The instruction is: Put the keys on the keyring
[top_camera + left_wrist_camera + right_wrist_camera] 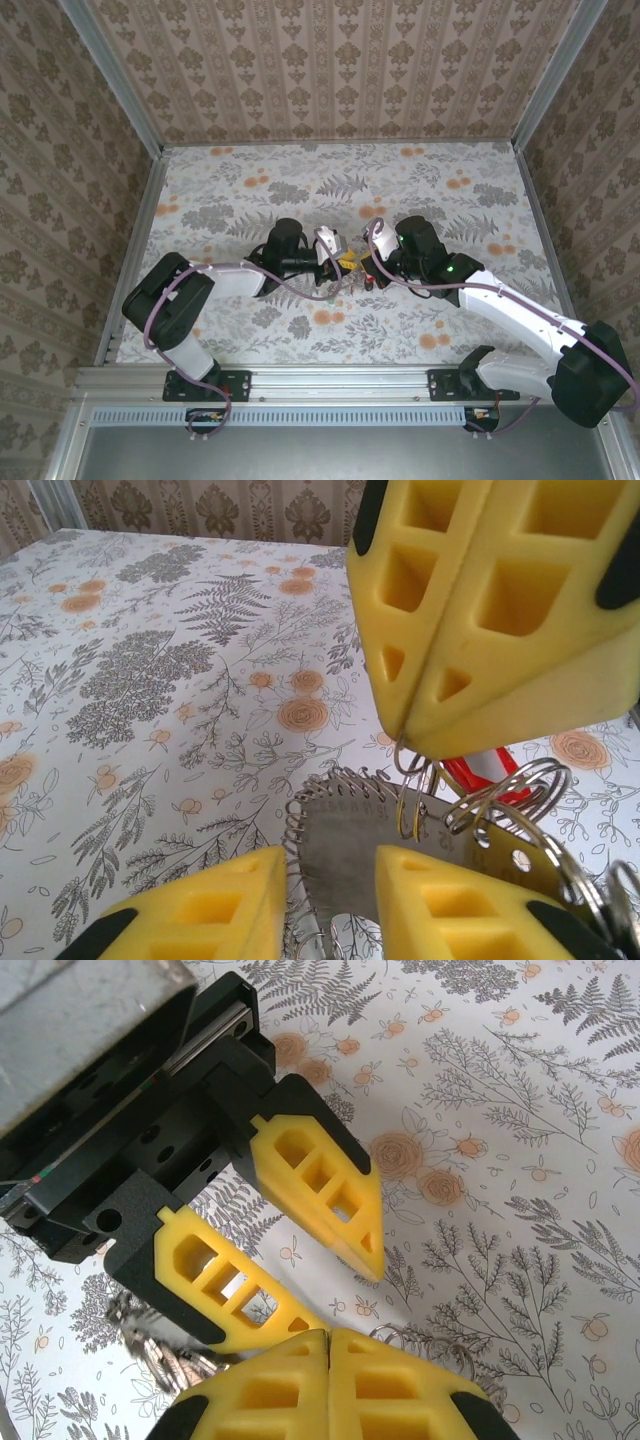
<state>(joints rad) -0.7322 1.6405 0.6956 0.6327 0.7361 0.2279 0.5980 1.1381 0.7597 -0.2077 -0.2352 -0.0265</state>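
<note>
In the left wrist view the keyring (350, 840) is a flat grey metal disc, its rim fringed with thin wire loops. It lies between the fingers of my left gripper (330, 865), which stand apart and open around it. My right gripper (408, 742) comes down from above, shut, with a wire loop of the keyring pinched at its tips. A red key head (478, 773) and more rings hang just behind. From above, the left gripper (335, 262) and right gripper (362, 268) meet tip to tip at mid-table. In the right wrist view my right gripper (330, 1335) is shut and the left gripper (345, 1300) is open.
A bunch of silvery metal pieces (150, 1345) hangs beside the left gripper's lower finger. The floral table (250, 190) is walled by patterned panels at the back and both sides. An aluminium rail (340, 380) runs along the near edge.
</note>
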